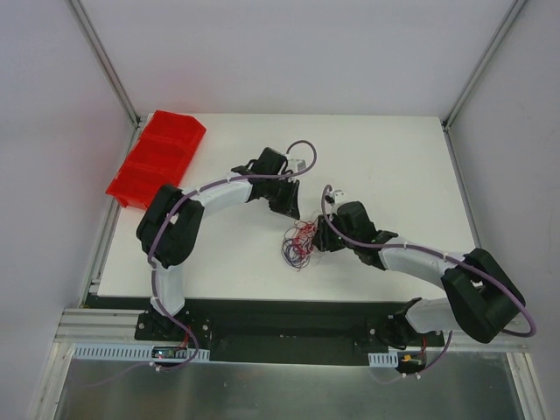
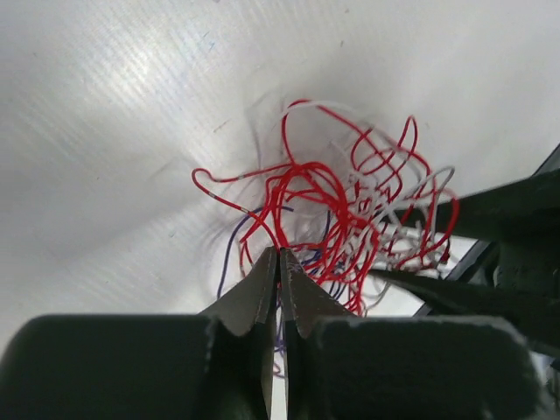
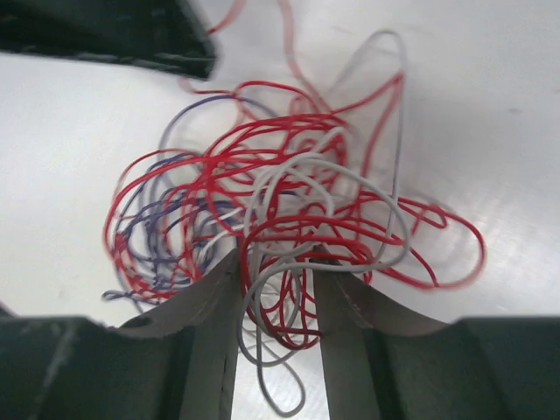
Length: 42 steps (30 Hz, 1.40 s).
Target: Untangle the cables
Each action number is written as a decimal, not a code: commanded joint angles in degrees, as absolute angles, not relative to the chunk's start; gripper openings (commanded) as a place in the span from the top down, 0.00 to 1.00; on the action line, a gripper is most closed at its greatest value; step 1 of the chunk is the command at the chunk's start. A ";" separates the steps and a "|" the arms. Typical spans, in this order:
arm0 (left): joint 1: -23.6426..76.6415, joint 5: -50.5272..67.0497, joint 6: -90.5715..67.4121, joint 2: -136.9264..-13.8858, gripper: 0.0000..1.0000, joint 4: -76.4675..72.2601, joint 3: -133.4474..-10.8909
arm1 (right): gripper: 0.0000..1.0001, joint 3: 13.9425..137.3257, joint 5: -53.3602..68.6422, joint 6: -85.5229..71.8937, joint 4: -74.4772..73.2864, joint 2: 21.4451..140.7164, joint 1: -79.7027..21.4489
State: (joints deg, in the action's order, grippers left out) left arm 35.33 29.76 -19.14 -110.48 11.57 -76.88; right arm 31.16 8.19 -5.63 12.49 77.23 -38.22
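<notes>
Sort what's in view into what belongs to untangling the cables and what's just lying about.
Belongs to the job:
- cables: one red, purple and whitish tangle
- left fingers: closed, seemingly on a strand
- right fingers: open, with loops between them

Just lying about:
- red bins: far left, away from the tangle, untouched

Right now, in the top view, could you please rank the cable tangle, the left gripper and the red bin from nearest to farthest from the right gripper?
1. cable tangle: against the right gripper, on its left.
2. left gripper: just beyond the tangle, rearward.
3. red bin: far off, rear left.
</notes>
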 commanded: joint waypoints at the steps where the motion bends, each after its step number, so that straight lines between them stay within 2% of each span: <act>1: 36.04 25.50 -11.88 -104.17 1.00 16.43 -79.36 | 0.59 32.95 -9.19 -10.71 5.39 75.14 -38.15; 8: 36.04 23.11 -10.37 -81.25 1.00 17.76 -75.94 | 0.36 34.81 -18.62 -17.83 -6.85 75.68 -32.97; 16: 36.04 18.98 -13.79 -62.33 1.00 18.10 -79.71 | 0.27 34.54 -18.81 -18.20 -13.27 73.13 -21.72; 22: 36.04 20.48 -17.84 -62.05 1.00 20.04 -87.88 | 0.23 37.70 -19.51 -16.18 -17.83 70.85 -20.66; 26: 36.04 19.51 -20.03 -64.86 1.00 20.92 -90.79 | 0.22 39.37 -12.94 -10.66 -19.60 63.91 -21.00; 31: 36.04 19.69 -21.62 -67.32 1.00 21.00 -92.28 | 0.21 44.29 -5.73 -0.37 -22.06 54.07 -30.21; 35: 36.04 19.16 -21.97 -67.68 1.00 21.09 -92.72 | 0.17 42.46 5.15 1.41 -12.87 48.96 -32.78; 38: 36.04 17.67 -22.32 -67.06 1.00 21.44 -93.07 | 0.17 43.33 16.15 1.14 -7.23 51.58 -34.53; 42: 36.03 18.46 -23.38 -66.80 1.00 22.24 -95.01 | 0.16 42.63 10.56 0.97 3.91 55.45 -42.35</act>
